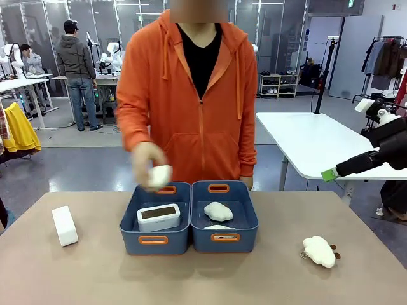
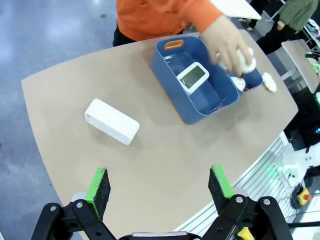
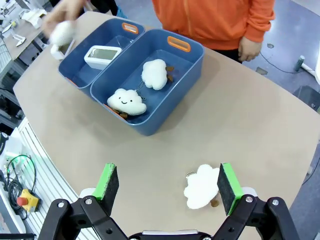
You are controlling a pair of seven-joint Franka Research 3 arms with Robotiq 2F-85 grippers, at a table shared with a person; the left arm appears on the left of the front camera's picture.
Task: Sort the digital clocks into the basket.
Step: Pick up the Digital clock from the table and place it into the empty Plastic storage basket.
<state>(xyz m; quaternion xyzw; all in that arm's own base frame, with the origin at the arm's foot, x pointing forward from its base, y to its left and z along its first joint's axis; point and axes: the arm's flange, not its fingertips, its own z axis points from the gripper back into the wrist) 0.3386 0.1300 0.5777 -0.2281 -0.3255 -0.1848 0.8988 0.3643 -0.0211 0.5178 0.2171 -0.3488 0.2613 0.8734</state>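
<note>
A beige table (image 1: 210,279) fills the workspace. Directions below take 12 o'clock as the far edge, where a person in an orange hoodie (image 1: 191,121) stands.

Nearest the robot, the left gripper (image 2: 159,181) hangs above the table with its jaws fully apart and nothing between them. The right gripper (image 3: 168,176) is also spread wide and empty, and looks down on a loose plush cloud (image 3: 201,186) lying at 4 o'clock from the baskets.

The first digital clock (image 1: 65,225) rests on the bare table at 9 o'clock from the baskets, well apart from them.

At centre, two blue-grey tubs sit side by side.
- The left basket (image 1: 137,244) holds the second digital clock (image 1: 158,216), display face up.
- The right basket (image 1: 245,244) holds a near plush cloud (image 3: 126,101) and a far plush cloud (image 3: 154,73).

At 12 o'clock, the person's hand (image 1: 143,157) holds a white item (image 1: 160,175), motion-blurred, over the left basket's far rim.
</note>
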